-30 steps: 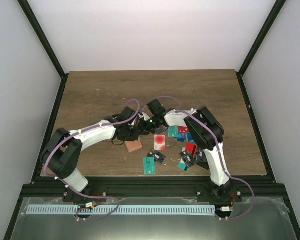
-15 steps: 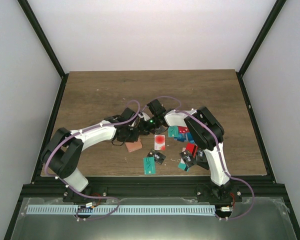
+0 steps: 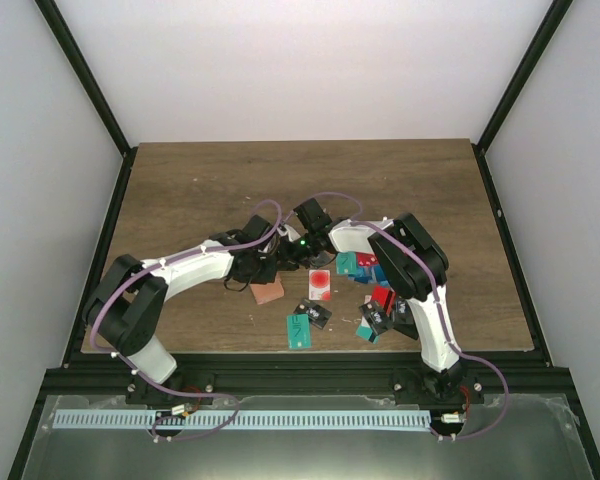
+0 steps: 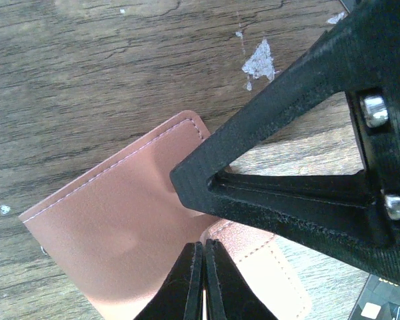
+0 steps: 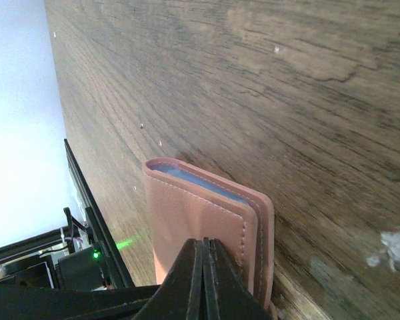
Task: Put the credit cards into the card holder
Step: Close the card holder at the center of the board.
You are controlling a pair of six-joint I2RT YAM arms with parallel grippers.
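- The left claw (image 4: 203, 267) has its jaws closed tip to tip. The tips press down on the salmon holder (image 4: 113, 227), at the edge of its top leaf. Whether that leaf is nipped between them cannot be told.
- The right claw (image 5: 203, 267) is closed the same way, with its tips at the cover's stitched edge. One of its black fingers crosses the left wrist view, so the two claws sit just beside each other.
- They probably meet there to prise the holder open. It is folded, its bluish pockets show only as a sliver between the leaves, and no card could go in like that.
- The holder lies on the surface (image 3: 180, 190) between the two arms.
- Count: two claws and one holder, with no card in either claw.
- Cards (image 3: 320, 285): three lie apart, just right of the holder: one red-and-white, one black and one teal. At least five more, in red, teal, blue and black, are heaped by the right arm, which hides part of the heap, so the total is uncertain.
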